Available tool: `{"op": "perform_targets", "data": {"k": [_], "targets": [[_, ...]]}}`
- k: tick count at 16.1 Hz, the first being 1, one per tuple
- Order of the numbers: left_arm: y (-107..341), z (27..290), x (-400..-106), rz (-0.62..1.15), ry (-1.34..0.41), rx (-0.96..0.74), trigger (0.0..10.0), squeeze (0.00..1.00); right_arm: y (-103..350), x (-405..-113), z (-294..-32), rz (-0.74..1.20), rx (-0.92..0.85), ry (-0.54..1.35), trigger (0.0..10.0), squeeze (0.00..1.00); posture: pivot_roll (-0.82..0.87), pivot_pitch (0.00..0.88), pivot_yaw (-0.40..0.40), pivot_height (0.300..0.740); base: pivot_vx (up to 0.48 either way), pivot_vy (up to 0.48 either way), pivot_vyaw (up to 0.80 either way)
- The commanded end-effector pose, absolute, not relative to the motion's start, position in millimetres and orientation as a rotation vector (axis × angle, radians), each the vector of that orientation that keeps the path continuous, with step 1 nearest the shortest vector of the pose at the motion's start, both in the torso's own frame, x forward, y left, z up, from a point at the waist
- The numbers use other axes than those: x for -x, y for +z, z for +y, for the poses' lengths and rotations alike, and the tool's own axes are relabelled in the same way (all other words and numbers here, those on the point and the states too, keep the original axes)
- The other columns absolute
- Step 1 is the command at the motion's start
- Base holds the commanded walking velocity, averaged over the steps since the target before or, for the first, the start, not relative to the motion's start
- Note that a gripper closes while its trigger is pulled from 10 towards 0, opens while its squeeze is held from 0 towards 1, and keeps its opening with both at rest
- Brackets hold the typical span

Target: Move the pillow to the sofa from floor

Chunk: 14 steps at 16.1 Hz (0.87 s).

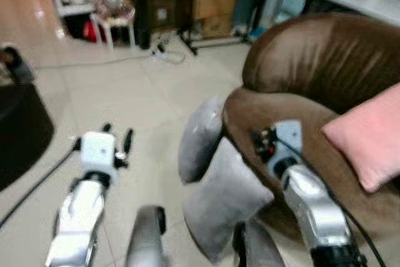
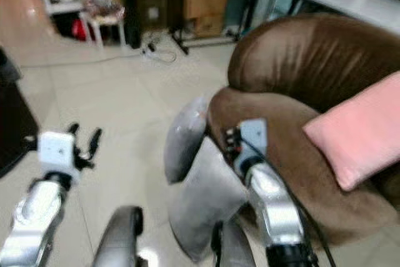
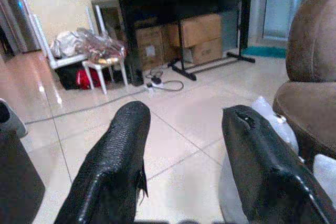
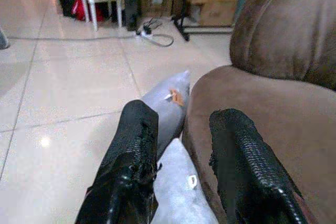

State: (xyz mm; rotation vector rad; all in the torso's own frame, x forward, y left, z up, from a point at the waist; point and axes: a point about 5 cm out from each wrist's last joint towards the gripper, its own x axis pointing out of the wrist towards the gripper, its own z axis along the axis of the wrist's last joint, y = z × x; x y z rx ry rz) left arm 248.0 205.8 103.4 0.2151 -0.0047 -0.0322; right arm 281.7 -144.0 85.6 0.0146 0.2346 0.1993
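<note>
Low in the centre of the left eye frame, two grey pillows lean against the outer side of the brown sofa, standing on the tiled floor. The nearer pillow is tilted, its long axis running from lower left up toward the sofa seat at the right; the farther pillow stands more upright just behind it, and the two touch or overlap. A pink pillow already rests on the sofa seat at the right edge of the frame.

The right gripper is the closer one. In the head views its wrist sits over the sofa seat, just right of and above the nearer pillow. In the right wrist view the two black fingers stand apart and hold nothing, with the nearer pillow's upper corner lying between them and the farther pillow showing beyond the left finger; whether the fingers touch the fabric I cannot tell. So the pillow lies ahead of and slightly below this gripper.

The left gripper hangs over bare floor at the lower left of the left eye frame, well apart from both pillows, its fingers also spread and empty; grey pillow fabric shows past its right finger.

My judgement: the right arm is placed to grasp, needing to push forward and down onto the corner.
</note>
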Motion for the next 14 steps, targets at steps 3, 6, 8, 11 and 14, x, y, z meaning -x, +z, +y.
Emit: {"op": "perform_targets", "data": {"k": [3,6,8,11,14], "targets": [[109.7,198.5,-249.9,-0.04,-0.059,-0.204,10.0,0.0,91.2,-284.6,-154.2,0.217,0.021,0.173,10.0,0.0,-0.05,0.0,-0.063,0.529,0.0,0.0,0.0],[109.5,197.9,-249.6,-0.04,-0.061,-0.196,10.0,0.0,90.4,-284.7,-153.0,0.225,0.032,0.182,10.0,0.0,-0.05,0.0,-0.065,0.529,0.259,0.0,0.0],[109.3,197.6,-249.3,-0.039,-0.06,-0.192,10.0,0.0,89.8,-284.8,-152.7,0.228,0.032,0.184,10.0,0.0,-0.05,0.0,-0.068,0.529,0.294,0.0,0.0],[109.3,197.8,-248.9,-0.039,-0.06,-0.189,10.0,0.0,91.3,-287.3,-155.6,0.22,0.057,0.152,10.0,0.0,-0.04,0.0,-0.068,0.529,0.311,0.0,0.0],[109.6,197.4,-249.5,-0.041,-0.063,-0.188,10.0,0.0,91.7,-287.8,-156.3,0.219,0.052,0.148,10.0,0.0,-0.05,0.0,-0.065,0.529,0.319,0.0,0.71]]}}
